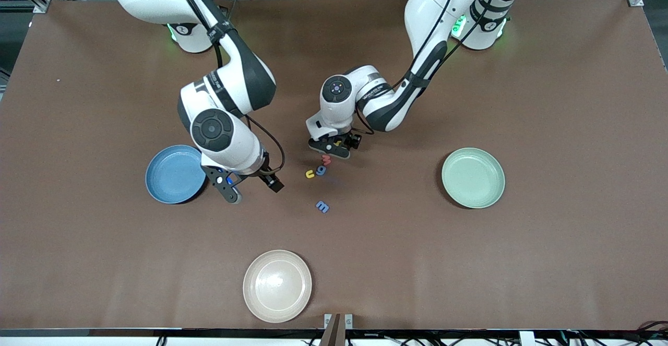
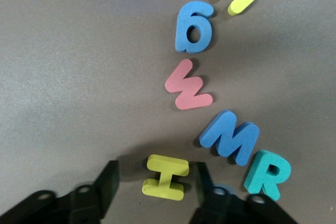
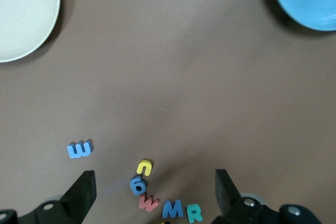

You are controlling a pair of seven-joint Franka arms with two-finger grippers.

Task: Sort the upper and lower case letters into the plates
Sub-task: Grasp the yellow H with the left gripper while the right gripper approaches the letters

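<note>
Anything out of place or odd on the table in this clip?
Nothing is damaged. Oddities: a cream-beige plate sits nearest the front camera, apart from the blue plate and pale green plate, and one blue letter m lies away from the letter cluster.

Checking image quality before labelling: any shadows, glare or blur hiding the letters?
Front view: left claw covers some letters; no glare. Left wrist view: sharp, soft shadow around yellow I. Right wrist view: letters small, bottom ones cut by the edge.
</note>
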